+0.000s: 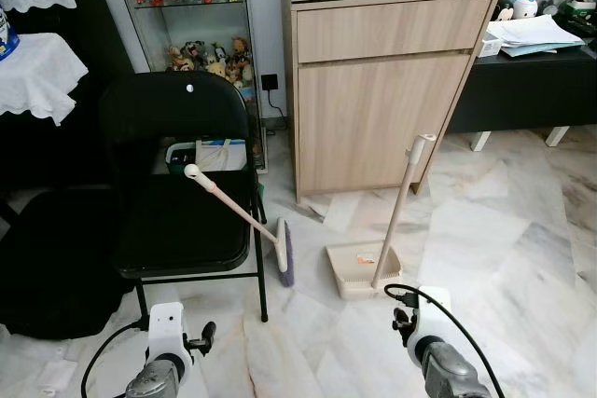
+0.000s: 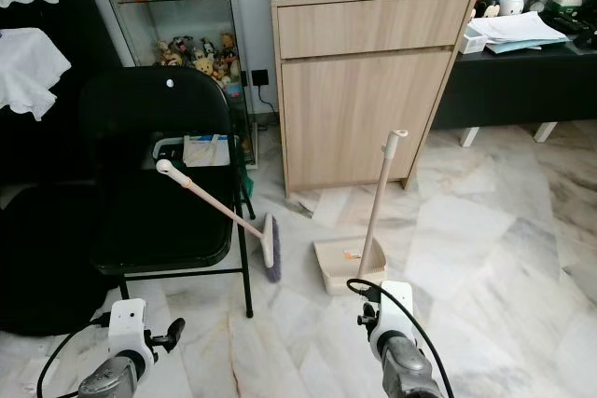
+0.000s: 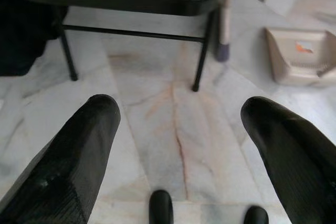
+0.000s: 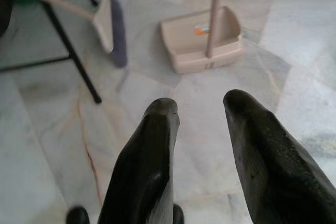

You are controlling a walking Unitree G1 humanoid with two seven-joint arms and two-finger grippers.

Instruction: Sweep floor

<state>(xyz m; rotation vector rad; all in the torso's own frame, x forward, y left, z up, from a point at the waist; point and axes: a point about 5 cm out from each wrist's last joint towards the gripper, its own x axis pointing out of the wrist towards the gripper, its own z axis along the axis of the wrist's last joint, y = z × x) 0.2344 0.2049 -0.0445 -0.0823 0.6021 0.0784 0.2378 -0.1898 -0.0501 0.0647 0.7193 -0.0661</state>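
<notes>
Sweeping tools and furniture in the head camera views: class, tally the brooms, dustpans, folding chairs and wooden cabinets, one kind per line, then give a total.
Brooms: 1, the broom leaning on the chair.
Dustpans: 1, the long-handled dustpan.
Folding chairs: 1, the black folding chair.
Wooden cabinets: 1, the wooden cabinet.
Total: 4

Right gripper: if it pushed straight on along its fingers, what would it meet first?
Probably bare marble floor. The right gripper, fingers open, points down toward the floor tiles short of the dustpan. Beyond that lies the dustpan, though depth is unclear.

Display cabinet (image 1: 182, 6) top and black low table (image 1: 536, 81) edge-cropped.
</notes>
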